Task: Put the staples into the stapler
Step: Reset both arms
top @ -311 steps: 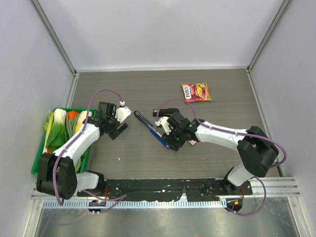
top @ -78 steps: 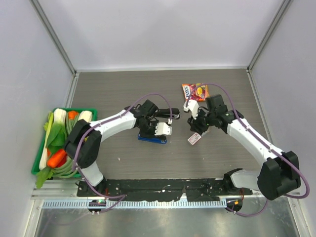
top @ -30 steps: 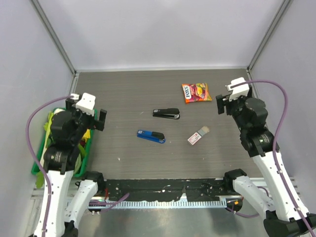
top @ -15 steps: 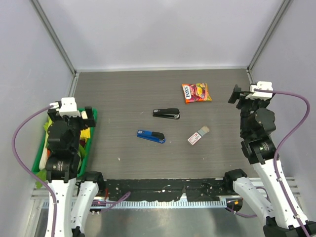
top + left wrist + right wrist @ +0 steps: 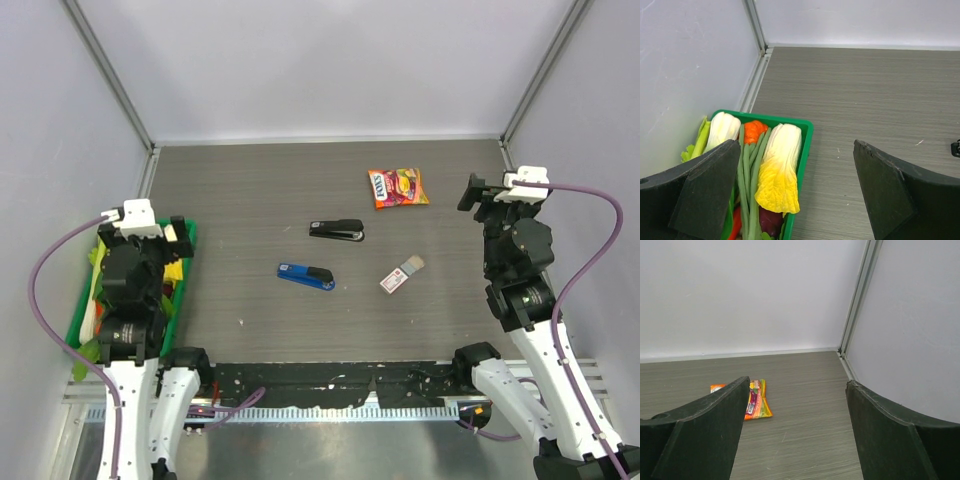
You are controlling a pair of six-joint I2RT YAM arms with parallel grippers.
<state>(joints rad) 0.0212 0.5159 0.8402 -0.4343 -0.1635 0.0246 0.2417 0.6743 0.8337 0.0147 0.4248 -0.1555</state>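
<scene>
Top view, with 12 o'clock at the far wall. The stapler (image 5: 336, 230), slim and black, lay closed near the centre of the bench (image 5: 260, 190). The staples (image 5: 412, 264) showed as a grey strip at the end of a small white-and-red box (image 5: 394, 282), which rested at about 4 o'clock from the stapler and apart from it. A blue stapler (image 5: 306, 276) lay at 7 o'clock from the black one, and an orange snack bag (image 5: 398, 187) at 2 o'clock. The left claw (image 5: 140, 222) hung over a green tray (image 5: 190, 232) of vegetables at the bench's 9 o'clock edge, so that the stapler lay well apart at its 3 o'clock. The right claw (image 5: 505, 195) stood at the 3 o'clock edge, with the stapler near its 9 o'clock and the staples near its 8 o'clock, both well apart. Left wrist view: the claw (image 5: 795, 145) was spread wide and held nothing, the tray (image 5: 807, 135) below it. Right wrist view: the claw (image 5: 797, 382) was likewise spread wide and empty, with the snack bag (image 5: 756, 402) partly hidden behind one finger.
</scene>
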